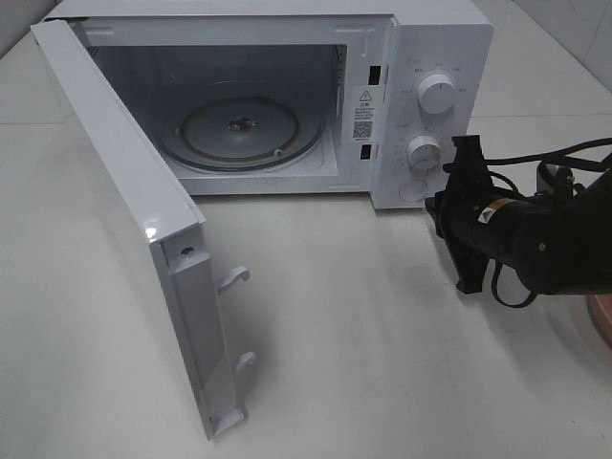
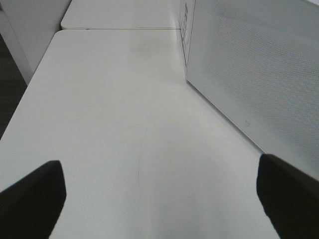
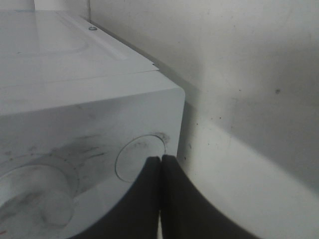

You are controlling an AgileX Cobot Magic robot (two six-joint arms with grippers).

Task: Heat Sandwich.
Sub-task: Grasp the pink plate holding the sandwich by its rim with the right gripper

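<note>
Okay, microwave [image 1: 430,38] sits at the back of the white table [image 1: 382,335]. Its door [image 1: 124,210] is swung wide toward the front left, with the latch hooks [image 1: 234,277] sticking out of its edge. The cavity holds just the glass turntable [image 1: 244,129]. The control panel has an upper knob [image 1: 437,96], a lower knob [image 1: 424,153] and a round button [image 1: 413,189] under them.

My right claw [image 1: 435,212] is at the panel's lower right corner with its fingers pressed together, nothing between them. A black cable [image 1: 535,153] trails behind that arm. A pink plate [image 1: 601,320] shows only as a sliver at the right edge, mostly hidden behind the arm.

The right wrist view shows the tips [image 3: 160,162] right against the round button's rim. I cannot tell whether they touch it. It also shows smudges on the panel, which the high camera misses.

Only the left wrist view shows my left claw [image 2: 159,199]. Its fingers [image 2: 30,199] are spread wide apart over bare table, holding nothing, with the microwave's perforated side wall [image 2: 259,74] beside it.

The sandwich is not visible in any view, so I cannot give its place or its look. If it is on the plate, the arm and the frame edge hide it.
</note>
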